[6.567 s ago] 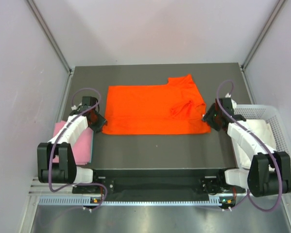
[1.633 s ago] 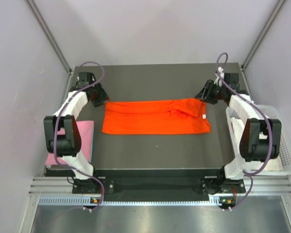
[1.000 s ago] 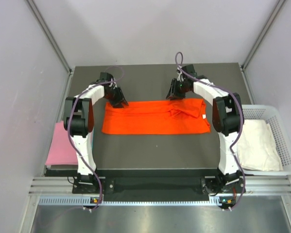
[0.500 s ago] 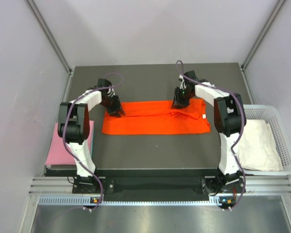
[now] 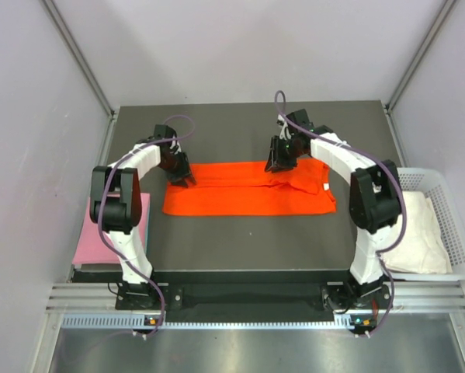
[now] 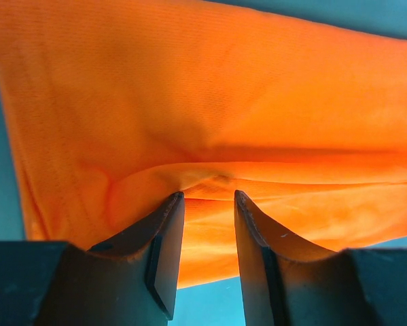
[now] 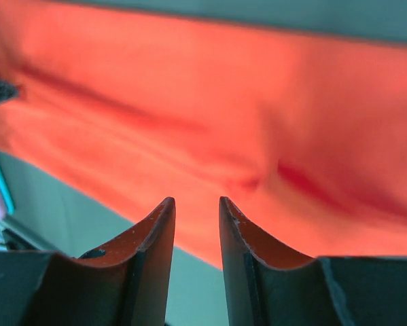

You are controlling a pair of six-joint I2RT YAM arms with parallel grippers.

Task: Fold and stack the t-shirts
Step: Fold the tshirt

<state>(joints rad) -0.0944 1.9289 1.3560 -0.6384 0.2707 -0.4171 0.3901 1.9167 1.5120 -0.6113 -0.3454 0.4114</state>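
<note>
Top external view: orange shirt [image 5: 248,190], centre, folded into a strip; left gripper [image 5: 187,179] and right gripper [image 5: 276,165], jaws slightly apart, at its upper edge. Pink shirt [image 5: 91,242] lower left, white shirt [image 5: 417,233] right; stacking remains.

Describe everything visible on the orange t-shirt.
The orange t-shirt is bright orange-red knit, folded into a long band lying across the dark table, with a small white label near its right end. Creases bunch right of centre. The left gripper straddles a raised ridge at its far-left edge; the right gripper is at its far edge, right of centre.
</note>
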